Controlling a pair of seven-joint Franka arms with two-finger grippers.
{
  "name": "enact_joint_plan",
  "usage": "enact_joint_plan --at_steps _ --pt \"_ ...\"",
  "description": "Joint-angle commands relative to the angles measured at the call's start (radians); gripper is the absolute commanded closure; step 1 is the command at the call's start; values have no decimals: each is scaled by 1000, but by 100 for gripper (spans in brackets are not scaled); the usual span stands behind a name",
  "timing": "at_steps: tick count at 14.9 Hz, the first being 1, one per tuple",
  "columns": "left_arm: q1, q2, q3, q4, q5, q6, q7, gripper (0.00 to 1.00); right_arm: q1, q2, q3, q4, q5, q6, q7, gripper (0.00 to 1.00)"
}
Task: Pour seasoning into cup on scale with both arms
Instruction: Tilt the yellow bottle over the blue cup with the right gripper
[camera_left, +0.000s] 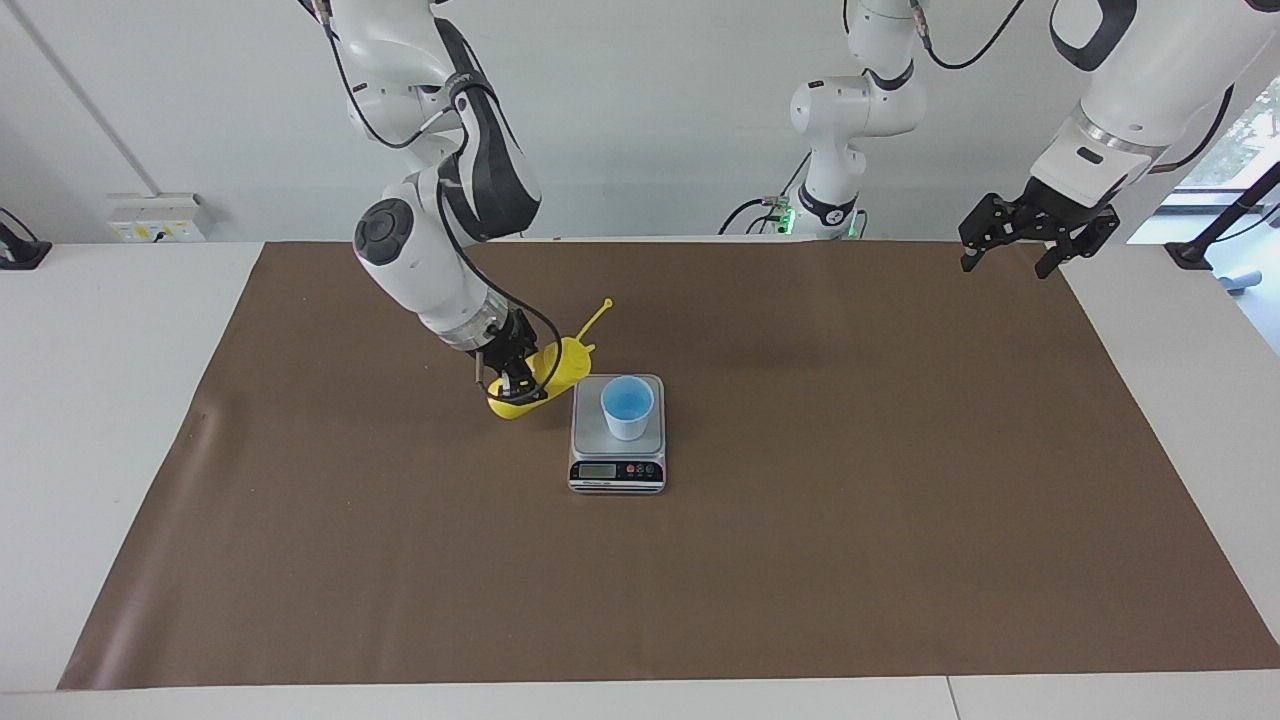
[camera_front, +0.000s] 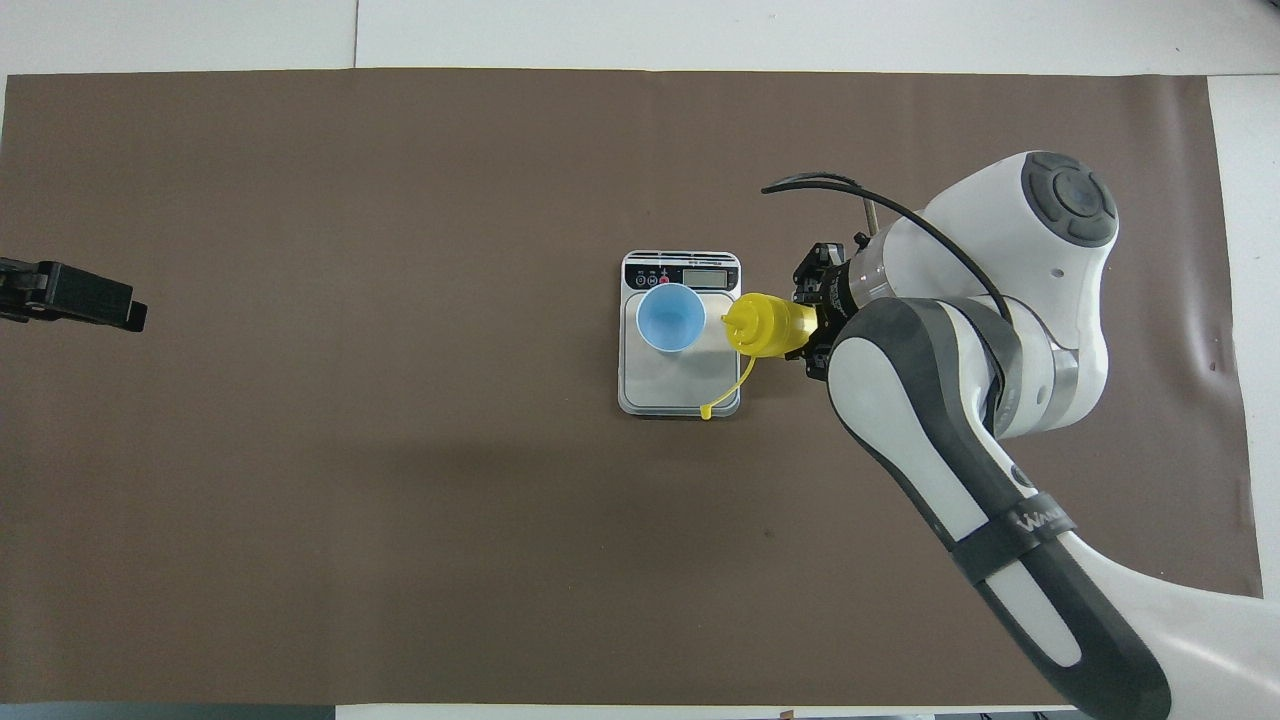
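Note:
The yellow seasoning bottle (camera_left: 562, 362) is tilted beside the scale at the right arm's end, its nozzle pointing toward the cup. In the overhead view the bottle (camera_front: 765, 325) has its nozzle over the scale's edge, short of the cup, and its cap strap (camera_front: 732, 388) hangs loose. My right gripper (camera_left: 515, 382) is shut on the bottle's lower body (camera_front: 815, 325). The pale blue cup (camera_left: 628, 405) stands upright on the scale (camera_left: 617, 472); both also show from overhead, the cup (camera_front: 671, 317) on the scale (camera_front: 680, 392). My left gripper (camera_left: 1035, 248) waits open and empty, raised over the mat's edge (camera_front: 70, 298).
A brown mat (camera_left: 800, 500) covers most of the white table (camera_left: 90, 400). A smaller white arm with a green-lit base (camera_left: 835, 190) stands at the table's robot-side edge. A wall socket box (camera_left: 155, 215) sits past the right arm's end.

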Motion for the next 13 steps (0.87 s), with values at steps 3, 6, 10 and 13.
enact_joint_plan --at_steps 3,6,10,13 --pt "10 -25 -7 -13 -10 -14 13 0 46 21 -2 60 -191 -54 131 100" --pt "10 -25 -7 -13 -10 -12 12 0 86 139 -2 269 -304 -208 239 100" --pt "12 -25 -7 -13 -10 -11 12 0 118 223 -2 395 -412 -295 259 100" --pt "12 -25 -7 -13 -10 -11 12 0 152 228 -2 395 -490 -307 261 100"
